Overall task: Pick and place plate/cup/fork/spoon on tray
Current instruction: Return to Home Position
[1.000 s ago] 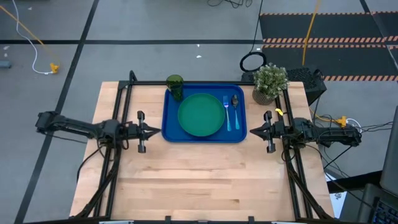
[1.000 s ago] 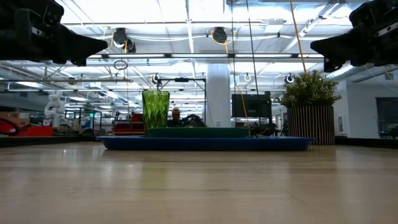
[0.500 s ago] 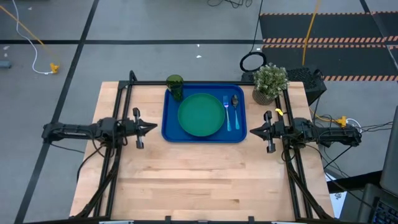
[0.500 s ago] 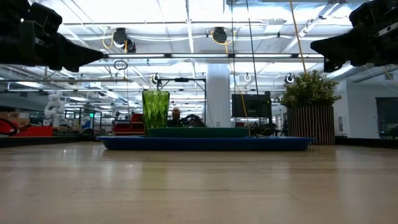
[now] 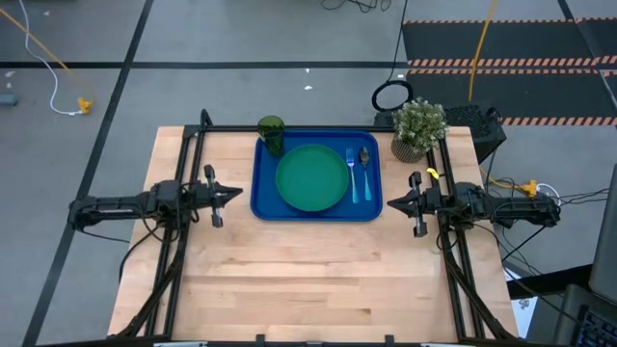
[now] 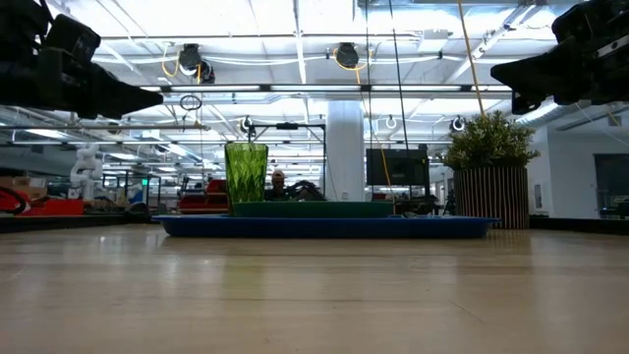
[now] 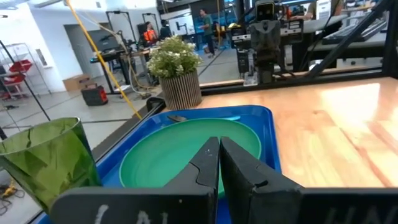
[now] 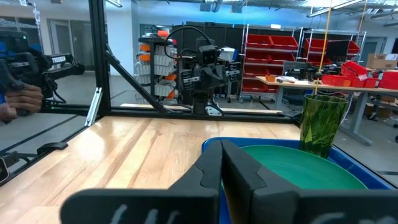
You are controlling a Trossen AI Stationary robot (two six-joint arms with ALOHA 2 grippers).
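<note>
— Count, near to far?

— One pale wooden table, its near half bare. Two grippers, both mine, both held above the wood. The left gripper is just off the tray's left edge and the right gripper is just off its right edge. Fingers on each are pressed together, with nothing between them. Between the two is one large rectangular blue tray with rounded corners and a low rim.

— On the tray?

— One large round flat green plate, left of centre. One slim fork with a light-blue handle, just right of the plate. One slim blue-handled spoon with a dark oval bowl, just beside the fork on the outer side. Farthest back is one small translucent dark-green cup, upright in the far left corner.

— Off it?

— One leafy potted plant, beyond the tray's far right corner, near my right arm.

— Edges, room?

— Open wood across the whole near side. A dark metal frame runs along the table's far edge and down both flanks under my arms. The tray's far rim sits close to that far bar.
</note>
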